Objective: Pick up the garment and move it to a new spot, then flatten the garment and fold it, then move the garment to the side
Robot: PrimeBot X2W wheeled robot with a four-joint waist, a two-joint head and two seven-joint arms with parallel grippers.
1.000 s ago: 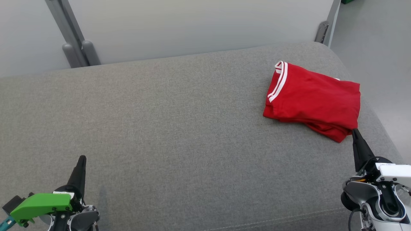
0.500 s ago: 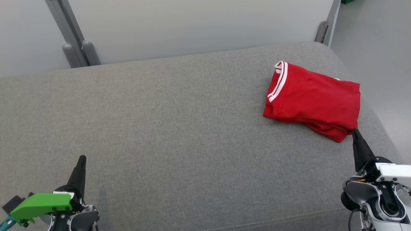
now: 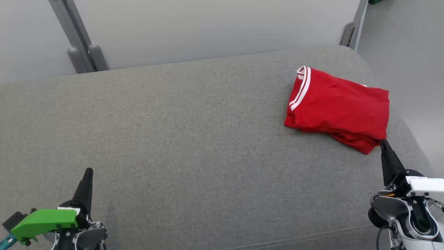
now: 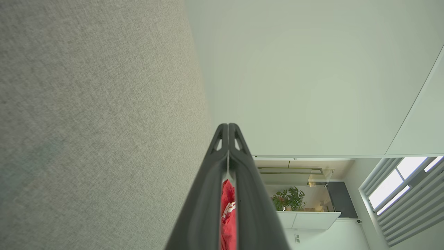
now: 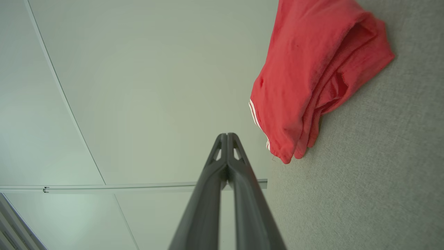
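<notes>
folded red garment (image 3: 338,107) at far right of grey cushion (image 3: 194,139), near corner just beside right gripper (image 3: 383,142) tip, fingers pressed together, holding nothing, left gripper (image 3: 88,172) likewise closed, empty, well apart from garment

The garment (image 3: 338,107) is red, with thin white stripes along one edge. It is folded into a small, thick pile, and some layers peek out at the near side. It lies on the grey cushion (image 3: 173,139), far to the right.
</notes>
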